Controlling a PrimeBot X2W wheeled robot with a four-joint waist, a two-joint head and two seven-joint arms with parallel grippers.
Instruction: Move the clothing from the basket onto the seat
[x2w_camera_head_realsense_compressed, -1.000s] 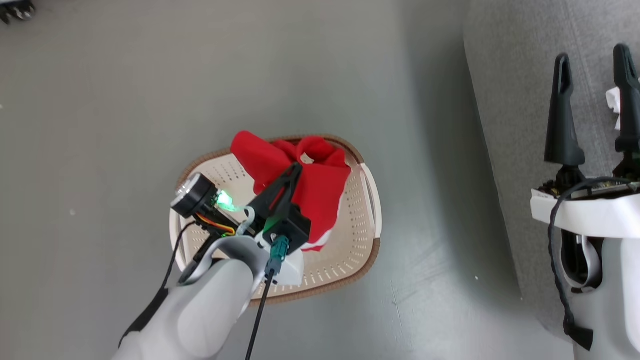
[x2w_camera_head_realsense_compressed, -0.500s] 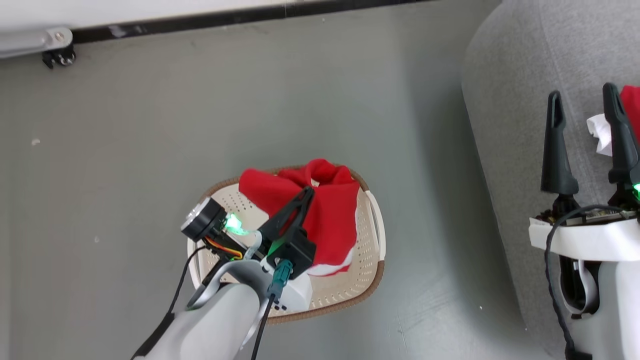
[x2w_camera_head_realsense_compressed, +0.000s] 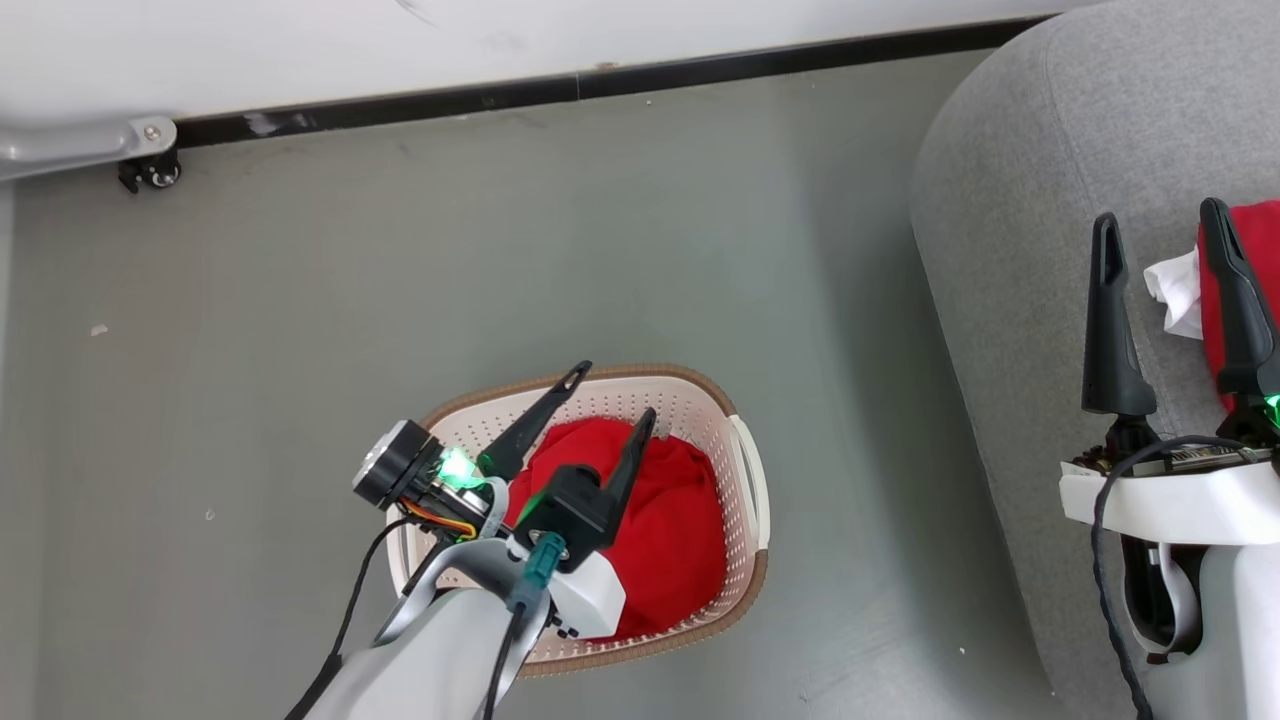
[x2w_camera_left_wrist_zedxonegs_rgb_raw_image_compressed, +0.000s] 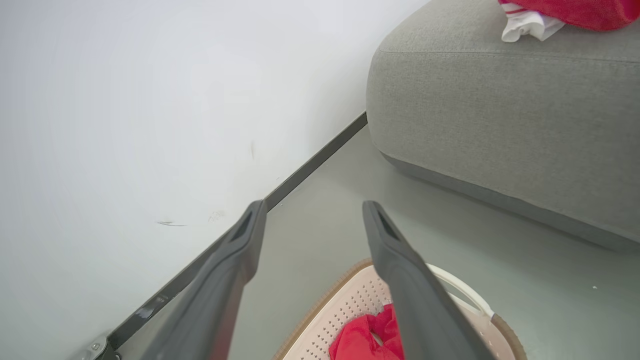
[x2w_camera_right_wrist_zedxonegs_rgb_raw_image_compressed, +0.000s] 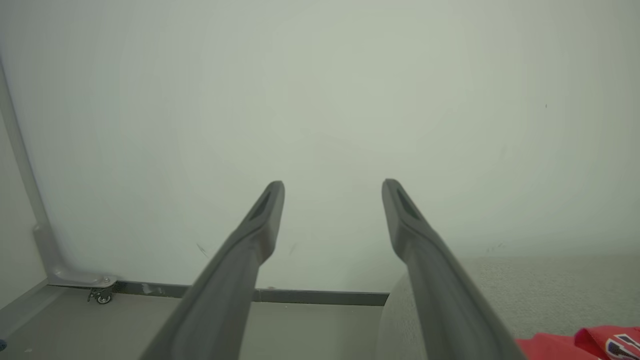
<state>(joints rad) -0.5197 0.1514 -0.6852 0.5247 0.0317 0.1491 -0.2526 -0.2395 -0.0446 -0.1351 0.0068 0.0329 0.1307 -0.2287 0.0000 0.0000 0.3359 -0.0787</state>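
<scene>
Left gripper (x2w_camera_head_realsense_compressed: 614, 392) hangs directly above the basket (x2w_camera_head_realsense_compressed: 746, 478), fingers spread wide, holding nothing. A crumpled red garment (x2w_camera_head_realsense_compressed: 672, 525) lies inside the basket, bunched toward its right side. The basket stands on the grey floor (x2w_camera_head_realsense_compressed: 500, 250). Right of the basket, and apart from it, is the seat (x2w_camera_head_realsense_compressed: 1010, 180). The right gripper (x2w_camera_head_realsense_compressed: 1160, 215) is over the seat, fingers apart and empty. A second red garment (x2w_camera_head_realsense_compressed: 1245, 260) with a white part lies on the seat. Beyond the basket, a dark skirting strip (x2w_camera_head_realsense_compressed: 600, 85) runs along the foot of the wall (x2w_camera_head_realsense_compressed: 500, 40).
</scene>
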